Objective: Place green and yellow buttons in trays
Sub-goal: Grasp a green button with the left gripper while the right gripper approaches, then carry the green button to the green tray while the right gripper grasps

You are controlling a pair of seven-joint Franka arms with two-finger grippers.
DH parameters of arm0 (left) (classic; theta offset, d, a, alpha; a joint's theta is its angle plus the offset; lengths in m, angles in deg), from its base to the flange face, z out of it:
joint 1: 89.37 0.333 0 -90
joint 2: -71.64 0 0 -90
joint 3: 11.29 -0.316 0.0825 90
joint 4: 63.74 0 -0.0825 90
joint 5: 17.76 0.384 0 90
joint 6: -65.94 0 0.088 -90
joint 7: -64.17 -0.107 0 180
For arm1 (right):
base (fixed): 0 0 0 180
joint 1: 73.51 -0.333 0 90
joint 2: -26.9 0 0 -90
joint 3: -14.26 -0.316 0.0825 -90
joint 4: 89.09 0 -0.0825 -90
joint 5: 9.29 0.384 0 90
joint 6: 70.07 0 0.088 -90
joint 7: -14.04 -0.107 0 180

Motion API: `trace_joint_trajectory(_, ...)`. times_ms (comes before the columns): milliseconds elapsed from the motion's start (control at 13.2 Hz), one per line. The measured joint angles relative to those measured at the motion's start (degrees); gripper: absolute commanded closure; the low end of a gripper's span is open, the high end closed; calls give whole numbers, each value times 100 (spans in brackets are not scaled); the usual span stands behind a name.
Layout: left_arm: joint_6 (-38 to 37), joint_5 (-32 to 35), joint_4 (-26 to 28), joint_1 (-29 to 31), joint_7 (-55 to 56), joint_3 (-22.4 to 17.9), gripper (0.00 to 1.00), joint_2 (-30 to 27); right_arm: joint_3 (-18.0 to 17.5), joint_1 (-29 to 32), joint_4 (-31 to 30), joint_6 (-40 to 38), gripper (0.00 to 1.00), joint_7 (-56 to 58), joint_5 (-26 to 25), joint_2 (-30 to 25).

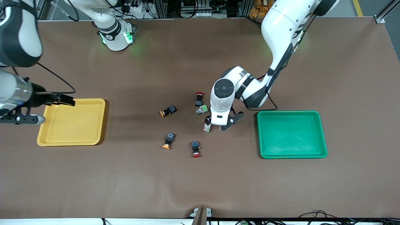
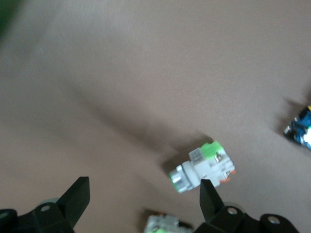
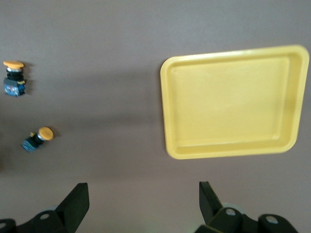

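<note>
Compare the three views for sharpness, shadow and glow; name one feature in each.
Front view: sharp; green glow at the right arm's base. Left wrist view: blurred; green button throws a smeared shadow. Right wrist view: clear; yellow tray evenly lit, soft shadows on the table.

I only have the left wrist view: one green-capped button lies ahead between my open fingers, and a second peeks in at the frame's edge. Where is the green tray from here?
Observer: The green tray sits beside the left gripper, toward the left arm's end of the table, with nothing in it.
Operator: Is that second button touching my gripper?
Observer: The second green button lies right at one finger; I cannot tell whether they touch.
Operator: And the right arm?
Observer: The right gripper hangs open over a corner of the yellow tray, which holds nothing.
</note>
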Motion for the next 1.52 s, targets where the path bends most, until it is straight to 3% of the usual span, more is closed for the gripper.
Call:
trace_joint_trajectory(531,786,4,-24,-214,2030,-16,0,244,-26,-467,-244,-58,0,-2262,704,5)
trace_joint_trajectory(910,1208,4,-28,-221,2201,-61,0,436,-36,-1131,-613,268,0,-4017,724,7)
trace_joint_trajectory(1516,1394,4,-138,-247,2227,-138,0,649,-36,-1815,-1581,1420,0,-5567,681,8)
